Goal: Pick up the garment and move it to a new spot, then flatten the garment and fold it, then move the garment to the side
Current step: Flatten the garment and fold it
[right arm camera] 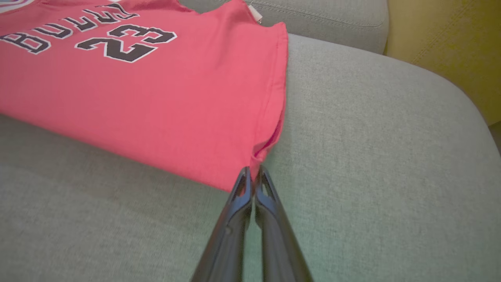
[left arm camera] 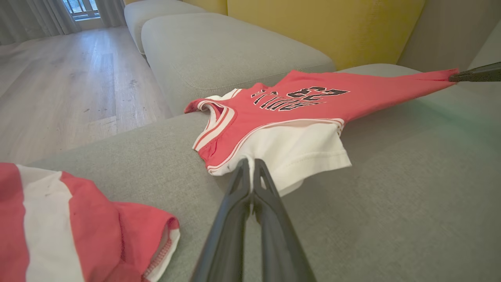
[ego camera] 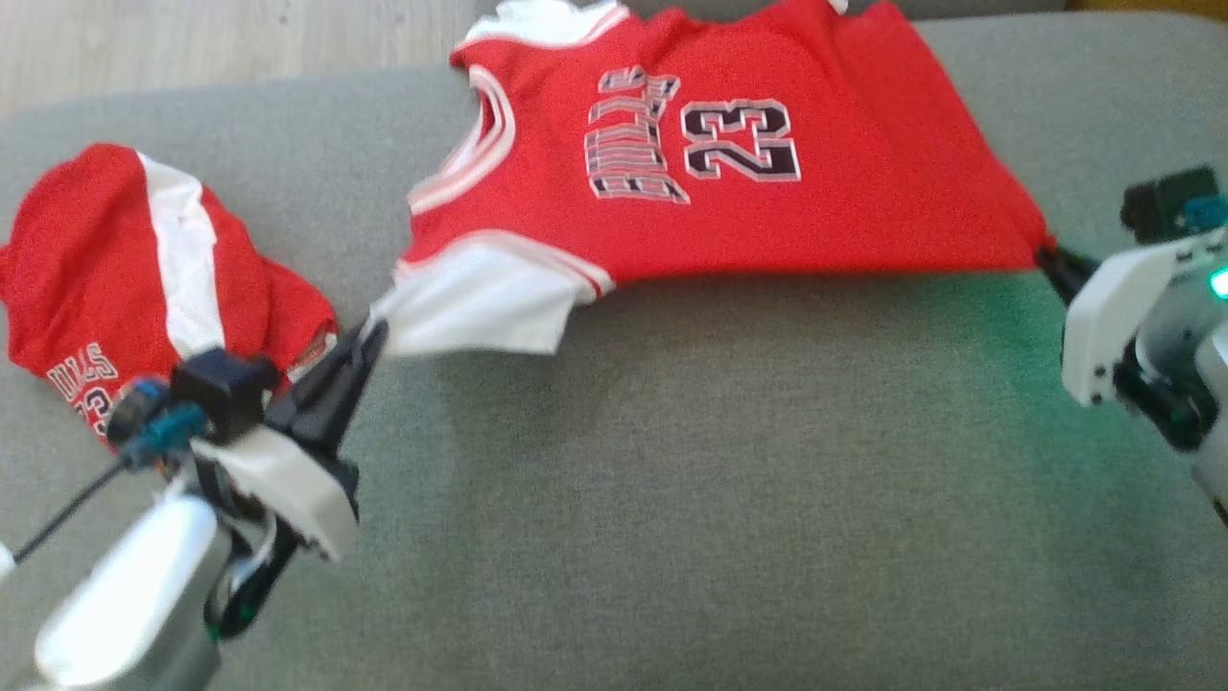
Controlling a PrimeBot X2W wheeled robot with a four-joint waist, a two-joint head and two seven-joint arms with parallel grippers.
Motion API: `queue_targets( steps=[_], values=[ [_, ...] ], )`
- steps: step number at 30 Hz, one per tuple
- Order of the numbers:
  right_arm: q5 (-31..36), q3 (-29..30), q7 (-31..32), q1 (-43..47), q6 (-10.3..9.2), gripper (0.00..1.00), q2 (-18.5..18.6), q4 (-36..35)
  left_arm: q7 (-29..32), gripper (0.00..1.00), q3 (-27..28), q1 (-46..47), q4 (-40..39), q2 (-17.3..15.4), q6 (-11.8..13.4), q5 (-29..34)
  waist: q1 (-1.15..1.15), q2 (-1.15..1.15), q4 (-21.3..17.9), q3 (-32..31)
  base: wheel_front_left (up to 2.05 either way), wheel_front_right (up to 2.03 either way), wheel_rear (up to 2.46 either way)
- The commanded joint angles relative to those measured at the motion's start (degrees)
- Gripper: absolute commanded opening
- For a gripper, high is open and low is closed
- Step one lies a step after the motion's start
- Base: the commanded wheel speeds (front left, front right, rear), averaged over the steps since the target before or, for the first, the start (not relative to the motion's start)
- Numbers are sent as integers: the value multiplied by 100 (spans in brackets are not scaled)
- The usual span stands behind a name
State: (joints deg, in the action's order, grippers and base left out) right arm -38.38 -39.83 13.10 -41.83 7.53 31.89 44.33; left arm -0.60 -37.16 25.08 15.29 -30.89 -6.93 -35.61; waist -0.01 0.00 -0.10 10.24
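Window (left arm camera: 80, 8) shows beyond jersey (left arm camera: 297, 105) from left wrist.

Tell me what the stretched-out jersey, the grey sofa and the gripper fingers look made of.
The jersey: thin, matte knit, probably polyester; it stretches taut and shows a stitched hem. The sofa: woven upholstery, matte, with a visible coarse weave. The fingers: dark, smooth, glossy, likely hard plastic, though coated metal is possible.

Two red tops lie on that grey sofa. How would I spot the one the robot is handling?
Start at the grey sofa cushion and look to its middle. There the red jersey numbered 23 is pulled taut between the left hand and the right hand. The other red garment lies crumpled at the left.
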Motion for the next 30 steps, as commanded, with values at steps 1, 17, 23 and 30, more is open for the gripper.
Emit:
queue_targets(
  steps=[1, 17, 23, 30],
  values=[
    [-165, -102, 91, 153, -4, 0, 309, -235, 113, 0, 235, 24, -350, -350, 98, -92, 1, 0, 1, -151, 0, 0, 0],
    [-1411, -545, 1363, 1193, -4, 0, 1259, -1623, 1036, 0, 216, -1575, -2056, -981, 445, -1121, 1, 0, -72, -873, 0, 0, 0],
    [-1629, -376, 1632, 1475, -4, 0, 1642, -2244, 1232, 0, 217, -1692, -2542, -1134, 565, -1185, 1, 0, -37, -781, 0, 0, 0],
    [-1448, -18, 1727, 1328, -4, 0, 1541, -2424, 1203, 0, 295, -1206, -2423, -1113, 613, -888, 1, 0, -56, -507, 0, 0, 0]
  ],
)
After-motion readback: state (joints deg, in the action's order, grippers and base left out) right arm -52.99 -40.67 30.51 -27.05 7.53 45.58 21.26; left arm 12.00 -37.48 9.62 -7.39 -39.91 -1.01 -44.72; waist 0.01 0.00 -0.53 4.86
